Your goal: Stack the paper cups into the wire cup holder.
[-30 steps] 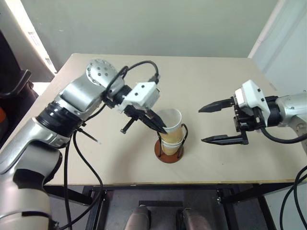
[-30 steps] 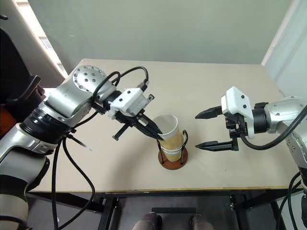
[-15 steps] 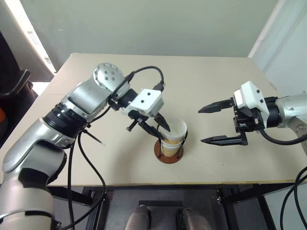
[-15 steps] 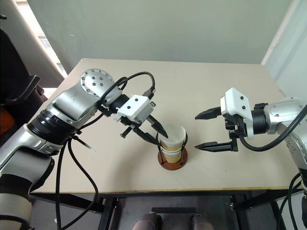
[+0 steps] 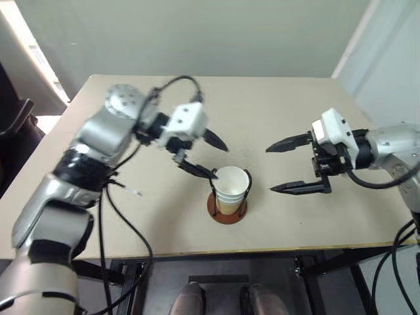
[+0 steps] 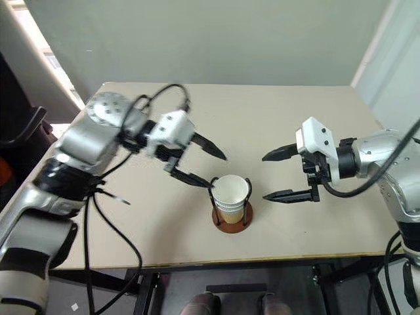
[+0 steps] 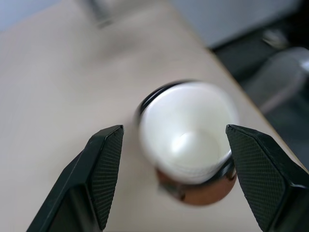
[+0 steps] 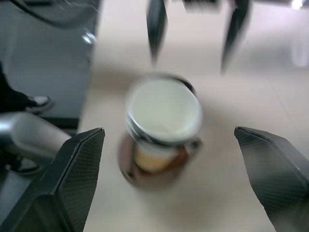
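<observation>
- The wire cup holder [image 5: 228,205] stands upright on the desk [image 5: 275,111], near the middle of the front edge.
- The paper cups [image 5: 231,185] sit nested inside the holder. The white mouth of the top cup faces up, and its rim stands slightly above the black wire loops.
- Pale yellow-tan cup wall shows between the wires, above the reddish-brown disc base.
- The left tool [image 5: 210,157] hovers just beside the stack, on the side toward the left edge of the desk. Its two black fingers are spread wide and pinch nothing.
- The lower left finger tip lies close to the top cup's rim; contact cannot be confirmed.
- The right tool [image 5: 283,167] hovers on the other side of the holder, clear of it. Its fingers are spread wide and hold nothing, with the tips pointing toward the stack.
- In the left wrist view, the cup mouth lies between the two spread fingers [image 7: 104,164].
</observation>
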Controlling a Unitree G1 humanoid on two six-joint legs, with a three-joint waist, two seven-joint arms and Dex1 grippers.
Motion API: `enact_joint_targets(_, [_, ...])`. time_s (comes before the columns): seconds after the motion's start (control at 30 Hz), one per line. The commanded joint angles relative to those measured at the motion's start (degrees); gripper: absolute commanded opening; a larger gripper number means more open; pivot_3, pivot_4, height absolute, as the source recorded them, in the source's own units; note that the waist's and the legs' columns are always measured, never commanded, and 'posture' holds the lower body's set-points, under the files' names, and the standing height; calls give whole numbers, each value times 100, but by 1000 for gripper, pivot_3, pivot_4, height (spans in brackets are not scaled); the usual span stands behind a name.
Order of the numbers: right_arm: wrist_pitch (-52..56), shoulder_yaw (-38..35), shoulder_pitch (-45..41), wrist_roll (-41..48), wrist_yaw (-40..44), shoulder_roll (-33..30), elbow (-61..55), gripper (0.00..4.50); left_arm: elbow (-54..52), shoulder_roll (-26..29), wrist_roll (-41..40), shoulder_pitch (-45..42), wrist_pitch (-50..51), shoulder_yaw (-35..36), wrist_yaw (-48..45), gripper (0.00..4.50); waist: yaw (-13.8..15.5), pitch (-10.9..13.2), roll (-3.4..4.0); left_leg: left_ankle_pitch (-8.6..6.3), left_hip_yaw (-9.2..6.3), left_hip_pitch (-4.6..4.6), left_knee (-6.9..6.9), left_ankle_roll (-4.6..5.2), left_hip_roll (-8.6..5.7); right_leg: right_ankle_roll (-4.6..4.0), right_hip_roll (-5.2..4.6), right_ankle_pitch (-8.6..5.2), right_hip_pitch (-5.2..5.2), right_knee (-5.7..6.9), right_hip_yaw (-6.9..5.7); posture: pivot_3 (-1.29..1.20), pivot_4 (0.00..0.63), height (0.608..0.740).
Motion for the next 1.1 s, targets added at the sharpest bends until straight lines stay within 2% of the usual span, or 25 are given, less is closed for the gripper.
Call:
enact_joint_targets(0.03, [-314,-176,-261,-156,189,-20,615,4500,-470,569,-361,954,629,1162,403,3613,-16,0,2,0,1,4,-7,0,0,-2,1,-2,-1,-2,3,0,150,740])
enact_joint_targets(0.1, [-438,-167,-361,-308,205,-1,1007,4500,-634,817,-566,1810,914,1905,679,3613,-18,0,2,0,2,4,-11,-1,1,-8,2,-13,-5,3,7,0,150,740])
enact_joint_targets(0.2, [-572,-120,-417,-531,212,33,1539,4500,-635,852,-696,3008,1095,3073,1212,3613,5,0,1,-3,3,2,-16,-3,2,-24,2,-23,-11,6,8,0,150,740])
enact_joint_targets(0.27, [-605,-138,-397,-575,232,64,1726,4500,-709,758,-709,3560,1163,3561,1505,3613,24,0,-1,-6,3,2,-15,-1,3,-37,1,-31,-10,11,7,0,150,740])
enact_joint_targets(0.37, [-621,-170,-351,-594,238,147,1868,4500,-1007,601,-728,4186,1222,3906,1740,3613,35,0,0,-6,4,4,-15,-2,2,-59,-2,-43,-10,18,7,0,150,740])
enact_joint_targets(0.43, [-585,-195,-323,-580,215,198,1881,4500,-1207,482,-787,4394,1296,4037,1880,3613,35,0,-1,-12,6,10,-18,-5,2,-103,-3,-58,-8,21,7,0,150,740])
enact_joint_targets(0.57, [-477,-256,-200,-491,204,232,1709,4500,-1274,381,-722,4516,1357,4090,2112,3613,34,0,-1,-21,6,23,-18,-15,2,-127,0,-41,-5,27,6,0,150,740])
enact_joint_targets(0.77, [-425,-267,-164,-508,181,259,1609,4500,-1191,325,-608,4517,1369,3974,2295,3613,-2,0,-1,-14,6,55,-20,-22,2,-136,6,-35,15,27,15,0,150,740])
enact_joint_targets(1.1, [-378,-256,-205,-537,124,320,1602,4500,-1290,238,-608,4396,1452,3882,2528,3613,-1,0,-1,-19,6,55,-37,-28,2,-137,6,-36,12,22,17,0,150,740])
